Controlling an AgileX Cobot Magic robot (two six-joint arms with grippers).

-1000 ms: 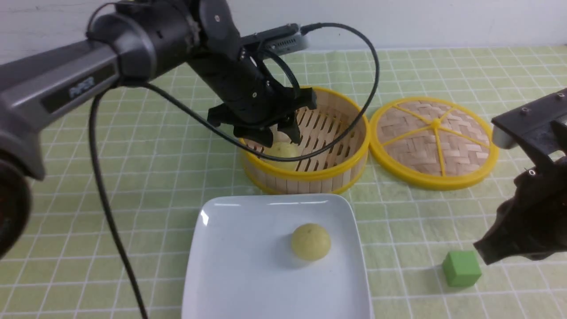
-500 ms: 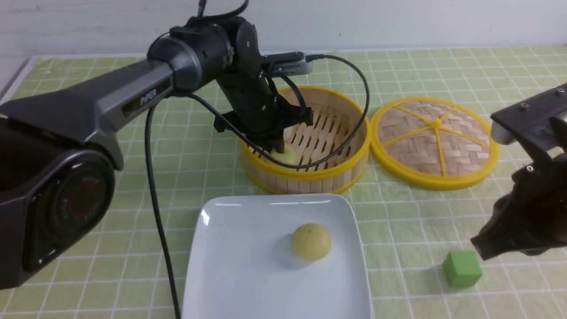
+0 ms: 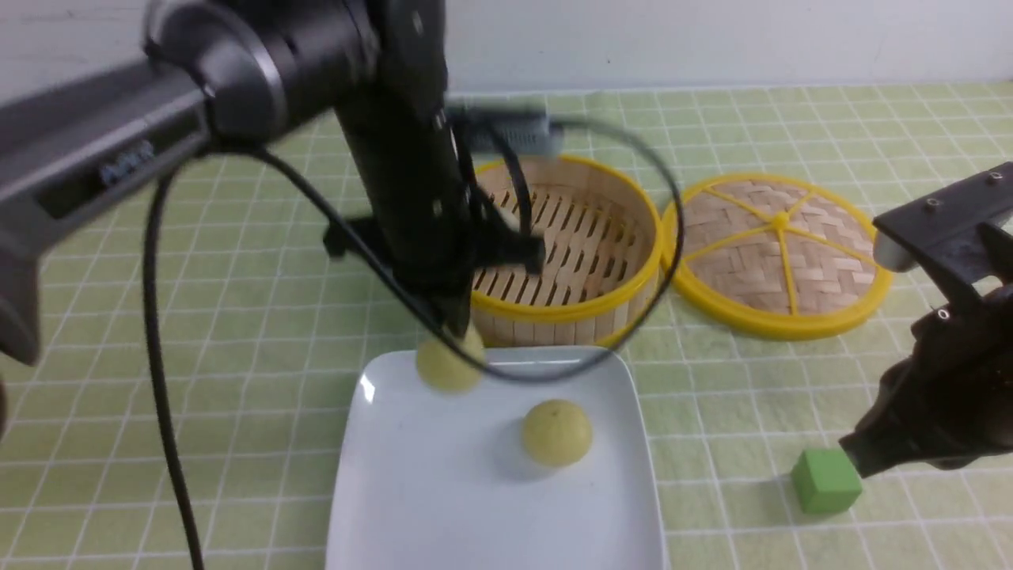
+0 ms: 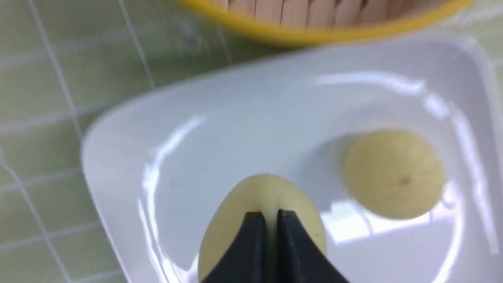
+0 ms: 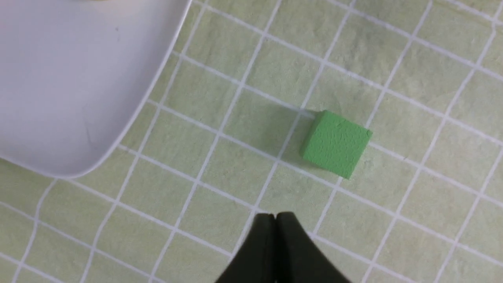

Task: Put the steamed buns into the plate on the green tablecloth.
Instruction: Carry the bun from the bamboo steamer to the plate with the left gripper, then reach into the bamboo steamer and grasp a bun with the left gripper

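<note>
A pale yellow steamed bun (image 3: 448, 366) (image 4: 262, 196) hangs over the far left part of the white square plate (image 3: 411, 491) (image 4: 243, 118), pinched in my left gripper (image 3: 457, 334) (image 4: 270, 214), which is shut on it. A second yellow bun (image 3: 556, 431) (image 4: 394, 173) rests on the plate, right of its middle. The plate lies on the green tablecloth (image 3: 261, 332). My right gripper (image 3: 859, 459) (image 5: 275, 216) hovers shut and empty at the near right, just by a green cube.
The round yellow-rimmed steamer basket (image 3: 571, 261) stands behind the plate, a white bun still on its slatted floor, mostly hidden by my left gripper. Its woven lid (image 3: 779, 253) lies flat to the right. The small green cube (image 3: 825, 479) (image 5: 336, 143) sits on the cloth right of the plate.
My left gripper dropped into the steamer, shut on the yellow bun, and carried it out over the plate's far left part. The right arm barely shifted.
</note>
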